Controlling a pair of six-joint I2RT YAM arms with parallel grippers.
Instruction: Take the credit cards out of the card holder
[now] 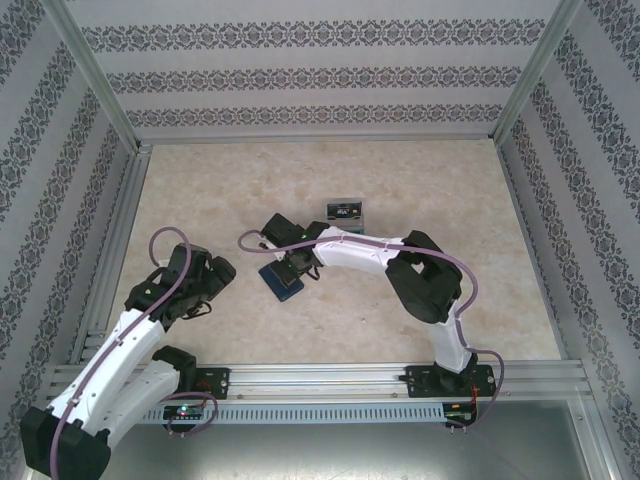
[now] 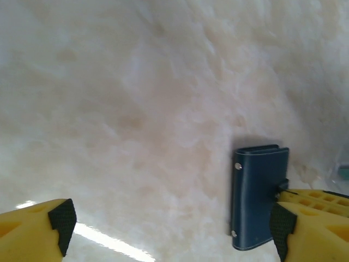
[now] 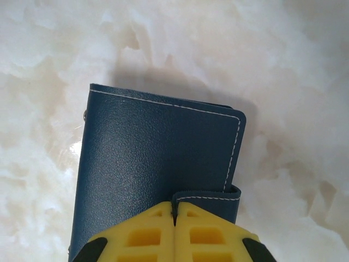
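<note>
The left gripper hangs spread wide, holding nothing, over the pale marbled tabletop. Just right of it lies the closed slate-blue stitched leather card holder. The right gripper, its yellow fingers clenched together, covers the holder's clasp tab. Beyond stands a clear box with a dark card and something teal in it.

Nothing legible shows anywhere. The dark card, in the clear box toward the table's far edge, carries light marks that are too small to read as letters or numbers. The cover of the slate-blue card holder is plain grained leather with pale stitching, and no readable brand or sign.
</note>
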